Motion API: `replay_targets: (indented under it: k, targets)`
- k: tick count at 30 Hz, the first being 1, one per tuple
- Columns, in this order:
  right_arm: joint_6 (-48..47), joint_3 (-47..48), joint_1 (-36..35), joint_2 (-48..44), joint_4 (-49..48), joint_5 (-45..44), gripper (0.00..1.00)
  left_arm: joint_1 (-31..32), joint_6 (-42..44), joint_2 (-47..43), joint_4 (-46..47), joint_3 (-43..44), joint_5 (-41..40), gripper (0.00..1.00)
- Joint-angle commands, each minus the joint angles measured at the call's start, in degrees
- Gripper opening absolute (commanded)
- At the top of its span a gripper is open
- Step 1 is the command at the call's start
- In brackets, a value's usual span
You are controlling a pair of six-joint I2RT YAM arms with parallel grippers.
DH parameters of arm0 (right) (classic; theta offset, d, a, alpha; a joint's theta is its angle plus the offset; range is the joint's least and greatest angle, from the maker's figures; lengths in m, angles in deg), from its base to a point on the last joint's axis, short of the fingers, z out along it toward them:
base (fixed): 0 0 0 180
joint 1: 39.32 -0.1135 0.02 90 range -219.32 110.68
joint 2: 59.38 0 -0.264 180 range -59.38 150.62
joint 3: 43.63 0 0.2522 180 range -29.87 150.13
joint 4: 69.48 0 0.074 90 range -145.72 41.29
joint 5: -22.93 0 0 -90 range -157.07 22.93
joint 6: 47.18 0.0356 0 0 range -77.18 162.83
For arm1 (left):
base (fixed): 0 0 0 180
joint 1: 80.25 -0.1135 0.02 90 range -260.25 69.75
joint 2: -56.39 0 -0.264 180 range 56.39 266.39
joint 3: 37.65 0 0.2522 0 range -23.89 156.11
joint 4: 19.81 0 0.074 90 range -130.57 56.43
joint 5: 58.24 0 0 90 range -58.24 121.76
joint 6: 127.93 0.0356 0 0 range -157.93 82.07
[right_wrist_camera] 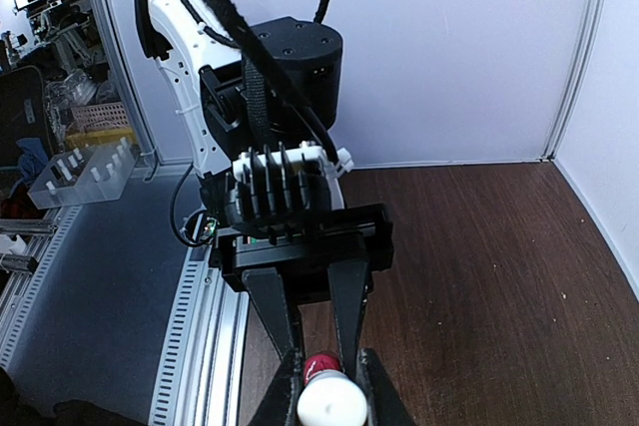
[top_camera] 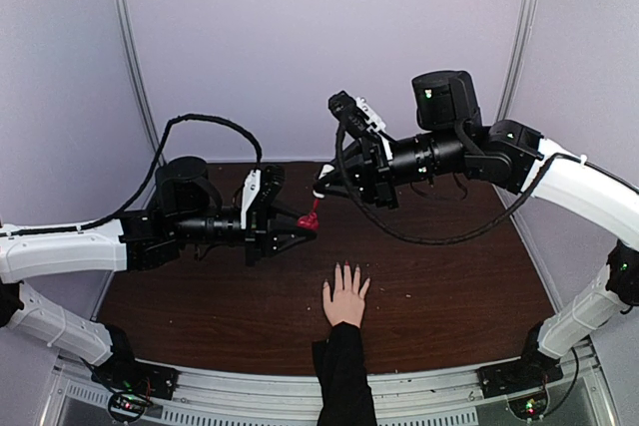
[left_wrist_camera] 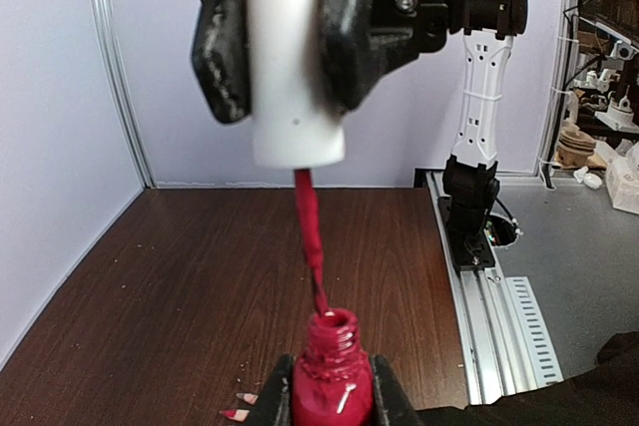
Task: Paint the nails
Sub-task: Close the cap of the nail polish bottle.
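Pinching red bottle (left_wrist_camera: 330, 391) in left jaws, white cap (left_wrist_camera: 297, 127) in right jaws above it; needing brush (left_wrist_camera: 310, 231) centred, wiped at bottle's mouth, before reaching nails (left_wrist_camera: 232, 413).

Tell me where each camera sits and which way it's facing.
Top external: above and behind, looking down at the table, left arm, right arm and a person's hand.
Left wrist: faces the red bottle in the left gripper.
Right wrist: faces the white cap in the right gripper.
Shared: both wrist views show bottle and cap.
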Motion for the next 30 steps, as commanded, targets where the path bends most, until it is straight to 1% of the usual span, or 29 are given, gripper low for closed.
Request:
replay_targets:
  k: [1,10,12,30]
  targets:
    - [-0.3,0.7,-0.4,-0.8,-1.1,0.2,0.00,0.4,-0.3,-0.4,2.7,1.1,-0.6,0.00]
    - [-0.5,0.3,-0.4,-1.3,-0.7,0.1,0.00,0.4,-0.4,-0.8,3.8,0.8,-0.7,0.00]
    - [-0.6,0.2,-0.4,-1.5,-0.7,0.1,0.00,0.4,-2.2,-0.9,4.0,0.7,-0.9,0.00]
    - [-0.6,-0.1,-0.5,-1.2,-0.9,0.6,0.00,0.3,-2.4,-1.2,4.2,0.8,-1.5,0.00]
